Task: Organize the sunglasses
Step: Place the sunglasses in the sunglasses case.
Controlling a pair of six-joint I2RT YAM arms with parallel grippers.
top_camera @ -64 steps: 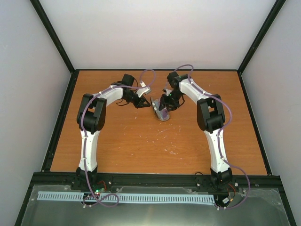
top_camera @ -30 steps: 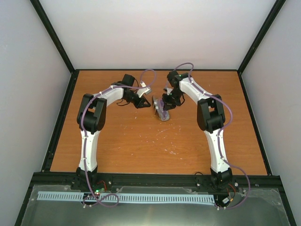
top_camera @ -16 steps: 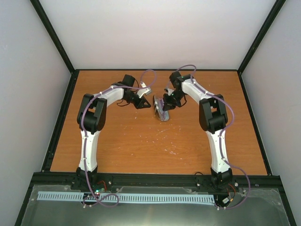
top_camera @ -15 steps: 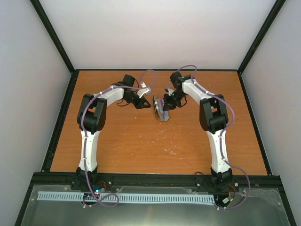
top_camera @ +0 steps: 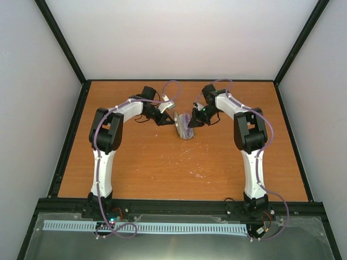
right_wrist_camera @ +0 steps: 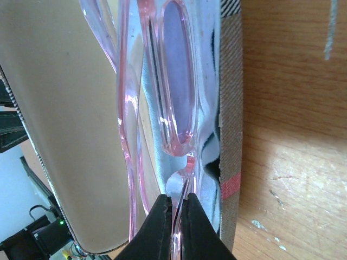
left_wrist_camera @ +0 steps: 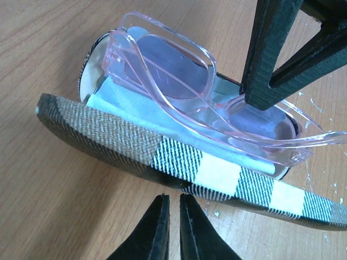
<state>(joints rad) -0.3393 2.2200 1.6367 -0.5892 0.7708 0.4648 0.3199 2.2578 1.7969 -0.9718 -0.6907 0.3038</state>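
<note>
The sunglasses (left_wrist_camera: 162, 70), pink and translucent with near-clear lenses, lie folded in an open plaid case (left_wrist_camera: 217, 173) on a pale blue cloth (left_wrist_camera: 116, 105). My right gripper (right_wrist_camera: 176, 201) is shut on the sunglasses (right_wrist_camera: 176, 70) at the frame near the nose bridge, reaching into the case from the right (top_camera: 193, 122). One of its black fingers (left_wrist_camera: 268, 59) shows from the left wrist. My left gripper (left_wrist_camera: 173, 199) sits just outside the case's plaid wall, shut with nothing between its tips. From above it is left of the case (top_camera: 184, 130).
The case's cream-lined lid (right_wrist_camera: 65, 108) stands open on the left gripper's side. The wooden table (top_camera: 179, 168) is ringed by black rails and pale walls. Small white specks (left_wrist_camera: 317, 105) dot the wood near the case.
The right gripper has closed onto the sunglasses frame, and the right arm's wrist and elbow swung rightward. The left arm has stayed put.
</note>
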